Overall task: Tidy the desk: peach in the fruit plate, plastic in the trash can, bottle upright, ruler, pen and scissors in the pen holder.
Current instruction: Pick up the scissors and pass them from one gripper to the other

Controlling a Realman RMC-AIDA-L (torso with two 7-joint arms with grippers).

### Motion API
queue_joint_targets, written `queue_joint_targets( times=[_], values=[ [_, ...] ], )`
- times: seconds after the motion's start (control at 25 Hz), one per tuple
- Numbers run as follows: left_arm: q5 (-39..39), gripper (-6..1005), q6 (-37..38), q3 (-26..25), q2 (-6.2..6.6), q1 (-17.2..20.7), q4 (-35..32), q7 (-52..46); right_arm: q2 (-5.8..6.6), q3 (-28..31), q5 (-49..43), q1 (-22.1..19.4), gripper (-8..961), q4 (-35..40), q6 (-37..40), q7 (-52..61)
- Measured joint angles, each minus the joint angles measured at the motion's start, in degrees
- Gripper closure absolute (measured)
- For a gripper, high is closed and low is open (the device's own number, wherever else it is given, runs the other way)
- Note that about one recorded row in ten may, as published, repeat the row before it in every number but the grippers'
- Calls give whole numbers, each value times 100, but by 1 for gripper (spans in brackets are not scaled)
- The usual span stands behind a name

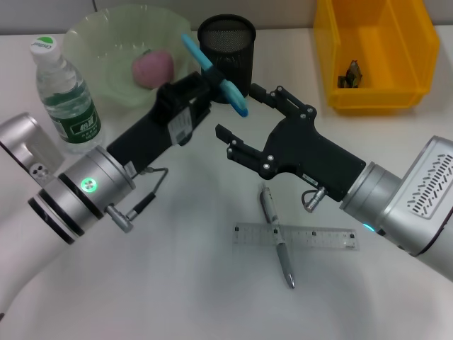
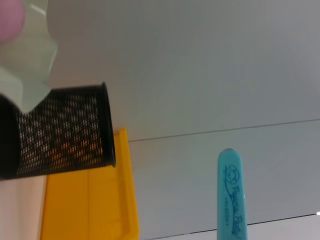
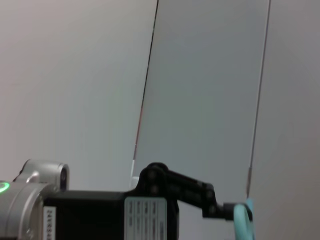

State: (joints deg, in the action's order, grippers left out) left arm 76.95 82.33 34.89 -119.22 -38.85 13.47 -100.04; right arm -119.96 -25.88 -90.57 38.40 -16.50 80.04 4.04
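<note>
My left gripper (image 1: 214,76) is shut on the teal-blue scissors (image 1: 212,71) and holds them tilted in the air just in front of the black mesh pen holder (image 1: 226,46). The scissors also show in the left wrist view (image 2: 231,195) with the pen holder (image 2: 60,130) beyond them. My right gripper (image 1: 236,110) is open, close beside the scissors' lower tip. The pink peach (image 1: 152,67) lies in the green fruit plate (image 1: 99,35). The water bottle (image 1: 67,95) stands upright at the left. The pen (image 1: 277,237) lies across the clear ruler (image 1: 318,237) on the table.
A yellow bin (image 1: 375,49) stands at the back right with a small dark piece of plastic (image 1: 352,74) inside. The left arm's black gripper body (image 3: 150,210) shows in the right wrist view.
</note>
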Motion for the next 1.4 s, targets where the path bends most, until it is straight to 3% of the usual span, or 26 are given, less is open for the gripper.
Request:
queue_joint_targets(
  times=[0.04,0.28,0.84,1.04,1.32,1.4],
  values=[
    [327,737,-109,-329,-3,27,37,14,0,268,-167,-29,189,-53,-27,-139],
    [763,735,-270,-867,-4,106,119,185,0,445,-199,-23,204,-82,-113,-259],
    [855,737,-316,-1053,-4,128,147,326,-1,485,-207,2,238,-47,-245,-275],
    [857,735,-343,-1060,-4,117,147,328,0,495,-207,28,434,-42,-260,-277],
    [857,737,-386,-1064,-4,77,147,338,0,497,-207,75,634,-44,-288,-280],
    [857,736,-394,-1064,-4,72,147,340,0,499,-207,89,634,-46,-319,-281]
  ],
)
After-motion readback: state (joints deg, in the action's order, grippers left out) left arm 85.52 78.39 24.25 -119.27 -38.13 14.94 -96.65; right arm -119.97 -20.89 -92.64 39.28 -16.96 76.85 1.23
